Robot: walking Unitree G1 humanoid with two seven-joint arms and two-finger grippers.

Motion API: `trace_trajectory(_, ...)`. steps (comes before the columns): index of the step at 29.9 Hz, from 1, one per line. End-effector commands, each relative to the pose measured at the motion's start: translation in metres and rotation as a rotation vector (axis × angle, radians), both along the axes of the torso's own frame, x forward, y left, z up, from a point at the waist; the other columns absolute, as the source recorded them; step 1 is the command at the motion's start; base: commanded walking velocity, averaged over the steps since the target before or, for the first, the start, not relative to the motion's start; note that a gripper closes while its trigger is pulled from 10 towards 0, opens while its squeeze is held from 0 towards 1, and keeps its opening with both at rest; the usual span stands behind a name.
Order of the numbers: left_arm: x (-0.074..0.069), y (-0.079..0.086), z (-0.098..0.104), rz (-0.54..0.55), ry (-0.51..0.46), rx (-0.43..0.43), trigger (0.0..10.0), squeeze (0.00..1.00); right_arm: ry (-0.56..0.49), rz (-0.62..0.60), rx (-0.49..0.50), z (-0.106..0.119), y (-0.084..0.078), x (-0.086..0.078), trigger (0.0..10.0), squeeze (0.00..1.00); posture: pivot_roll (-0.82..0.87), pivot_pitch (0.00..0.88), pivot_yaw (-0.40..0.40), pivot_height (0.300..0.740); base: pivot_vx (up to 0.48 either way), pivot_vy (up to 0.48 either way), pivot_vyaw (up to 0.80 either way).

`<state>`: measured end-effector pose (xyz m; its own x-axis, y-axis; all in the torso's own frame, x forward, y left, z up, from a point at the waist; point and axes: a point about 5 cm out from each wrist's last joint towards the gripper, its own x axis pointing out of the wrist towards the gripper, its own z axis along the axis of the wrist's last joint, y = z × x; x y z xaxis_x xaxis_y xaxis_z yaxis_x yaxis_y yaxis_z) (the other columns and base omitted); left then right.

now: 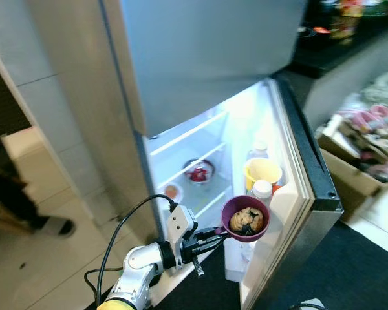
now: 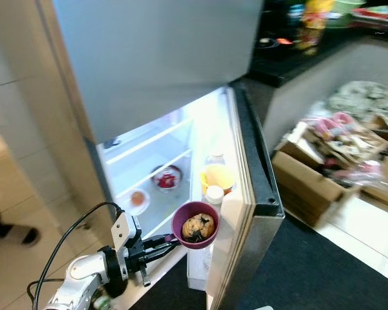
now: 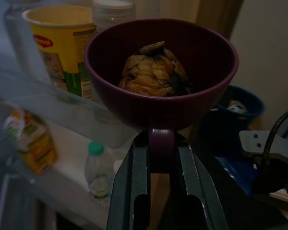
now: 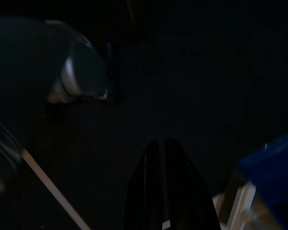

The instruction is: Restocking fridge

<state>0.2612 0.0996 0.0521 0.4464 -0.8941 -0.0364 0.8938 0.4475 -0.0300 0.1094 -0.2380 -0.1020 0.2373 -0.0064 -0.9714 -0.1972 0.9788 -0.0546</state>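
A pale tiled floor (image 1: 45,258) is seen at the left, beside a light tiled wall (image 1: 58,129); a dark mat (image 2: 323,271) is laid at the right; a black tabletop (image 2: 297,55) and an open cardboard box (image 2: 310,187) of clutter are seen beyond.

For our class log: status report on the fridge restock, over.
Left end effector shut on purple bowl of food, held at the open fridge door. Right end effector idle, shut. Yellow cup and bottle crowd the door shelf.

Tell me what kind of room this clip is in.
Likely a home kitchen: an open fridge stocked with food, a dark countertop beside it, and the left gripper holding a purple bowl.
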Motion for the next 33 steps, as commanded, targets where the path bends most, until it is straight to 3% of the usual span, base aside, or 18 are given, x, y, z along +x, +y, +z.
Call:
trace_trajectory(1,0.000,-0.005,0.003,-0.005,-0.008,-0.015,10.0,0.00,-0.004,-0.006,0.007,0.000,0.003,0.001,10.0,0.00,-0.02,0.027,0.015,0.740,0.000,0.000,-0.76)
trace_trajectory(8,-0.004,-0.005,-0.004,-0.002,0.015,0.002,10.0,0.00,-0.058,-0.027,0.031,0.001,0.007,0.008,10.0,0.00,-0.02,0.028,0.017,0.740,0.000,0.000,-0.54)
trace_trajectory(13,0.001,0.011,-0.009,0.074,0.023,0.041,10.0,0.00,-0.208,-0.096,0.091,0.011,0.008,0.036,10.0,0.00,-0.02,0.028,0.017,0.740,0.000,0.000,0.00)
trace_trajectory(22,0.010,0.028,-0.009,0.185,0.003,0.084,10.0,0.00,-0.353,-0.080,0.214,0.025,0.018,0.069,10.0,0.00,-0.02,0.028,0.019,0.740,0.000,0.000,0.00)
trace_trajectory(23,0.013,0.035,-0.007,0.211,-0.005,0.085,10.0,0.00,-0.393,-0.067,0.234,0.030,0.020,0.078,10.0,0.00,-0.02,0.028,0.019,0.740,0.000,0.000,0.00)
trace_trajectory(26,0.016,0.043,-0.005,0.230,-0.013,0.094,10.0,0.00,-0.454,-0.071,0.233,0.038,0.018,0.091,10.0,0.00,-0.02,0.028,0.019,0.740,0.000,0.000,0.00)
trace_trajectory(28,0.019,0.050,-0.003,0.249,-0.018,0.105,10.0,0.00,-0.534,-0.079,0.158,0.050,0.007,0.108,10.0,0.00,-0.02,0.029,0.018,0.740,0.000,0.000,0.00)
trace_trajectory(30,0.019,0.052,-0.003,0.254,-0.020,0.109,10.0,0.00,-0.556,-0.084,0.127,0.054,0.002,0.112,10.0,0.00,-0.02,0.029,0.018,0.740,0.000,0.000,0.00)
trace_trajectory(33,0.019,0.052,-0.004,0.257,-0.022,0.112,10.0,0.00,-0.589,-0.122,-0.006,0.062,-0.017,0.118,10.0,0.00,-0.02,0.028,0.018,0.740,0.000,0.000,0.00)
